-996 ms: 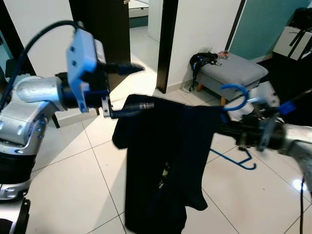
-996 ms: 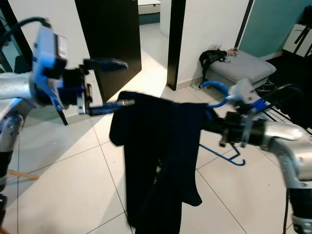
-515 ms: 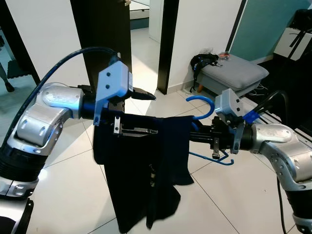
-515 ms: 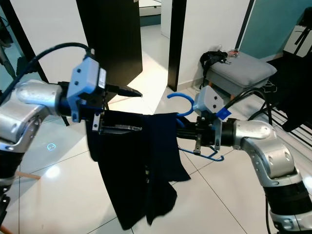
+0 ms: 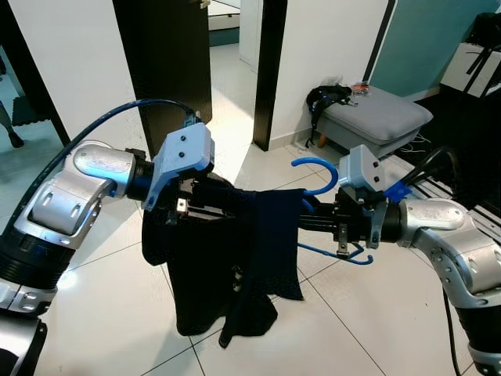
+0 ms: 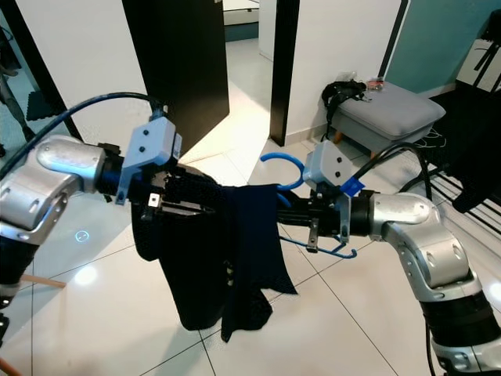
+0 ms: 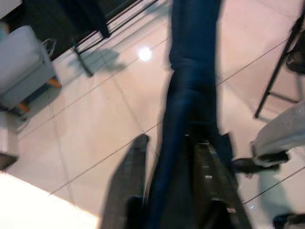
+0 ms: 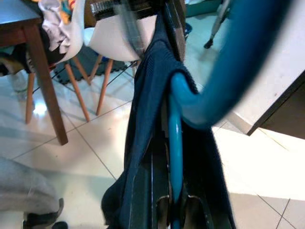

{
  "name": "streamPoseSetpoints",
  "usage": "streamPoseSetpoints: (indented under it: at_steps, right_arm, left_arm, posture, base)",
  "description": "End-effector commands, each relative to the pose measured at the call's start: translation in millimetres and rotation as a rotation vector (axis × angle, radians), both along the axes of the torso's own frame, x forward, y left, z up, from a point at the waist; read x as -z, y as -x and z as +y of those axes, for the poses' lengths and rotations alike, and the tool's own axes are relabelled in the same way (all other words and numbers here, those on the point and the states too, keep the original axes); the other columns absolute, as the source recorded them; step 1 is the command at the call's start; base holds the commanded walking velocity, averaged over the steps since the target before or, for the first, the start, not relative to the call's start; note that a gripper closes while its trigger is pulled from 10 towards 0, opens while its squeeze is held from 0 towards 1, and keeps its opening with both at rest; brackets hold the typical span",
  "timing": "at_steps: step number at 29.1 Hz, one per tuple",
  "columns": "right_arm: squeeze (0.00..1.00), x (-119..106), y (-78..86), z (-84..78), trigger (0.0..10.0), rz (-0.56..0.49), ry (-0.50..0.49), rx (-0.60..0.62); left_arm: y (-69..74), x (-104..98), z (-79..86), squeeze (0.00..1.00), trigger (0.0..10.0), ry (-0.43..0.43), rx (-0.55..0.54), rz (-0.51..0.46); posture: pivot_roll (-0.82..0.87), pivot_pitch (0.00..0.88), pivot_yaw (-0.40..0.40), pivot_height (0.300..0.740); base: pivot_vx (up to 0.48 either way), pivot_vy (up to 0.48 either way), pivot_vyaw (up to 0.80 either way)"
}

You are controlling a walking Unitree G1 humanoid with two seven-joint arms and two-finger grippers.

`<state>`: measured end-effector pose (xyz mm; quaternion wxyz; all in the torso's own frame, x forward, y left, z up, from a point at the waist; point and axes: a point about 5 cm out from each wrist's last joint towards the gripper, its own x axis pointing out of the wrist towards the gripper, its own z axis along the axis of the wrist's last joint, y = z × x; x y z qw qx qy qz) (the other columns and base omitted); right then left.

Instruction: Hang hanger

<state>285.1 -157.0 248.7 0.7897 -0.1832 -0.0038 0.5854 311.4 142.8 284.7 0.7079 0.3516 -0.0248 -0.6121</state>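
Note:
A dark navy garment (image 5: 227, 266) hangs on a blue hanger (image 5: 317, 168) held between my two arms at chest height. My right gripper (image 5: 313, 222) is shut on the hanger just below its hook; the right wrist view shows the hanger's blue bar (image 8: 175, 129) running between the black fingers (image 8: 143, 191) with cloth draped over it. My left gripper (image 5: 200, 207) is still partly open around the garment's bunched far shoulder. In the left wrist view the cloth (image 7: 188, 95) passes between the fingers (image 7: 131, 186). The hanger's lower bar (image 5: 344, 257) shows under the right hand.
A grey padded stool (image 5: 376, 117) with a black item on it stands ahead to the right. A dark door (image 5: 168, 55) and a doorway lie ahead. White floor tiles (image 5: 102, 313) lie below. A person's leg and shoe (image 7: 281, 138) are nearby. White chairs (image 8: 109, 38) stand by a wooden table.
The left gripper's fingers, spread wide half a second ago, have partly closed around the garment's shoulder. The cloth is bunched and hangs shorter. The right gripper has kept its hold on the hanger.

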Motion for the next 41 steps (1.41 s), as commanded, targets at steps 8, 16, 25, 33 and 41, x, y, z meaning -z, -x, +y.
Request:
streamPoseSetpoints:
  at_steps: [8, 16, 25, 33, 41]
  right_arm:
    - [0.0, -7.8, 4.6, 3.5, 10.0, -0.046, -0.001, -0.026]
    - [1.0, -9.2, -0.9, 6.0, 10.0, -0.031, -0.05, 0.026]
    - [1.0, -8.6, -6.7, -10.2, 10.0, -0.036, -0.084, 0.132]
    - [1.0, -15.3, -3.3, -61.1, 10.0, -0.07, -0.072, 0.329]
    - [1.0, -4.3, 9.7, -89.4, 10.0, -0.014, -0.111, 0.417]
  left_arm:
    - [-3.2, 9.2, 4.7, 0.0, 0.0, -0.156, -0.028, -0.073]
    - [-7.4, -1.8, -1.2, 0.0, 0.0, -0.024, -0.039, -0.086]
    - [-19.5, -4.0, 10.1, 0.0, 0.0, 0.053, -0.115, -0.091]
    - [-28.3, -6.8, 36.0, 0.0, 0.0, 0.037, -0.207, -0.109]
    - [-29.0, -23.0, 45.2, 0.0, 0.0, 0.09, -0.215, -0.137]
  posture:
    - [0.02, 0.049, 0.007, 0.74]
    - [0.02, 0.053, 0.006, 0.74]
    - [0.01, 0.056, 0.006, 0.74]
    - [0.01, 0.058, 0.003, 0.74]
    - [0.0, 0.059, 0.005, 0.74]
  base:
    - [0.0, 0.0, 0.0]
    - [0.0, 0.0, 0.0]
    - [0.0, 0.0, 0.0]
    - [0.0, 0.0, 0.0]
    - [0.0, 0.0, 0.0]
